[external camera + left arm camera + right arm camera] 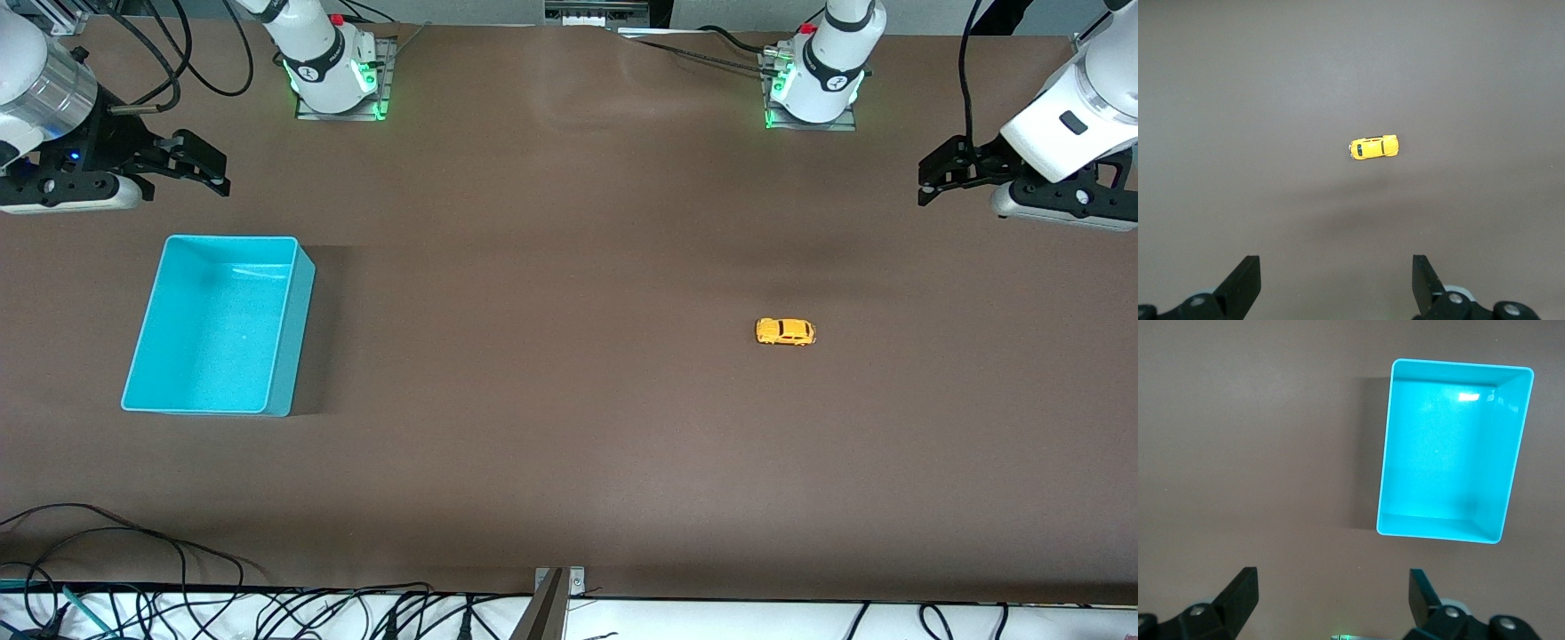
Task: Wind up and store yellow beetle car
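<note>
The yellow beetle car point(785, 332) stands on its wheels on the brown table toward the left arm's end; it also shows in the left wrist view point(1374, 147). The turquoise bin point(216, 324) stands empty toward the right arm's end and shows in the right wrist view point(1451, 450). My left gripper point(929, 178) is open and empty, up in the air at the left arm's end of the table, apart from the car; its own view shows it too point(1336, 280). My right gripper point(209, 164) is open and empty, up in the air by the bin's edge nearest the robot bases point(1333, 597).
The two arm bases point(336, 67) point(816, 76) stand along the table's edge by the robots. Cables point(116, 551) lie along the table's edge nearest the front camera.
</note>
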